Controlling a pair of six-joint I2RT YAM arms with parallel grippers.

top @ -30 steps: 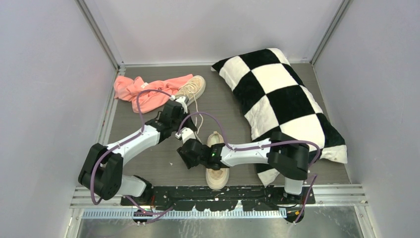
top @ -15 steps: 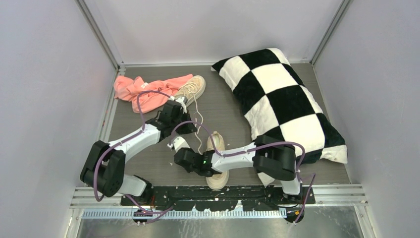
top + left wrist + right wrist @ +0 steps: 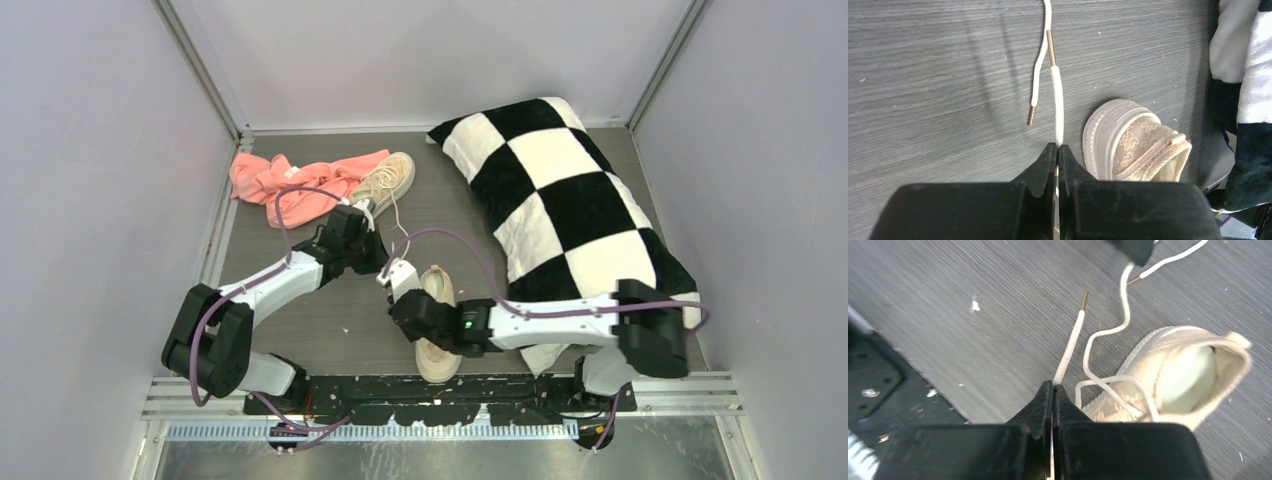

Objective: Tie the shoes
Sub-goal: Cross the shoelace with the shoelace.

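Black-and-white pillow [image 3: 560, 190]: left of its far end a pink cloth [image 3: 290, 180] touches one beige shoe [image 3: 388, 178], and just left of its near end lies the other shoe [image 3: 438, 362]. Left of the pillow's middle, the left gripper [image 3: 1057, 149] is clamped on a cream lace [image 3: 1058, 100], and the right gripper [image 3: 1052, 386] pinches a second lace [image 3: 1070, 345].

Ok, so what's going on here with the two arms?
Both arms are working on shoelaces. The left gripper is shut on one cream lace, the right gripper on a second lace, beside the near shoe. No knot is tied yet. The far shoe lies against the pink cloth.
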